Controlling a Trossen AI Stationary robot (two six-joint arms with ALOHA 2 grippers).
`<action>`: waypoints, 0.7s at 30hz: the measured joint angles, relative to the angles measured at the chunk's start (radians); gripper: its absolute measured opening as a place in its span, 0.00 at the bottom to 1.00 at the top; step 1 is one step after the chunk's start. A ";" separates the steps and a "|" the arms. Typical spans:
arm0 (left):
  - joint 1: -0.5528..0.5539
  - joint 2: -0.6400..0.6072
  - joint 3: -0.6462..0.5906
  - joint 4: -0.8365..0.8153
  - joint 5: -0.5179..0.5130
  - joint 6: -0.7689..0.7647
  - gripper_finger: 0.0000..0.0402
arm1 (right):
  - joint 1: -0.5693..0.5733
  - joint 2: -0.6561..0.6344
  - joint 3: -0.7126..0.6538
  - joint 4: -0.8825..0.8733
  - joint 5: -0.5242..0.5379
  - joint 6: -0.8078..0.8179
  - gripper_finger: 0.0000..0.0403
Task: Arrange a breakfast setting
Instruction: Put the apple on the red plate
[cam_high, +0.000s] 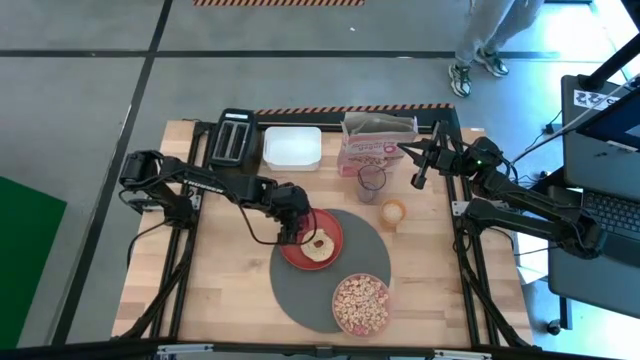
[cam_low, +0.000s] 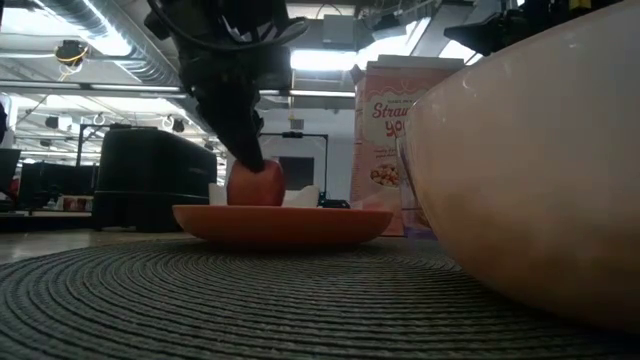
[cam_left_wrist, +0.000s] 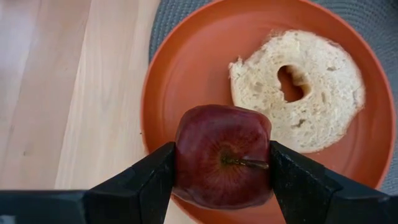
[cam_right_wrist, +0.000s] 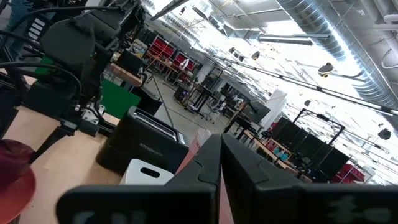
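A red plate (cam_high: 300, 250) lies on the round dark-grey mat (cam_high: 300, 300) and bears a round toast (cam_high: 321, 246) with a hole in it. My left gripper (cam_high: 296, 228) stands over the plate's left part, shut on a dark-red apple (cam_left_wrist: 222, 155). The pink bowl (cam_high: 361, 303), full of cereal, sits on the mat's near part. The pink cereal box (cam_high: 378, 142) stands at the far edge. My right gripper (cam_high: 418, 178) hangs shut and empty beside the box. I see no spoon. My left gripper pinches the apple's two opposite sides (cam_left_wrist: 185, 157) between its two fingers, the stem end (cam_left_wrist: 245, 163) facing up toward the wrist. The fingers come from above, pointing down. In the low view the apple (cam_low: 256, 185) is down at the plate's rim; whether it rests there I cannot tell.
A black toaster (cam_high: 233, 137) and a white tub (cam_high: 292, 147) stand at the far edge. A clear glass (cam_high: 371, 183) and a small cup (cam_high: 393, 212) stand just beyond the mat. A person's legs (cam_high: 480, 45) show on the floor beyond the table.
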 joint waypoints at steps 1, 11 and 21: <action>-0.001 0.000 0.000 0.002 0.000 0.000 0.57 | 0.000 0.000 0.000 0.000 0.000 0.000 0.04; -0.011 0.000 0.000 0.001 -0.007 -0.001 0.59 | 0.000 0.000 0.000 0.000 0.000 0.000 0.04; -0.011 0.004 0.000 -0.005 -0.008 -0.049 0.66 | 0.000 0.000 0.000 0.000 0.000 0.000 0.04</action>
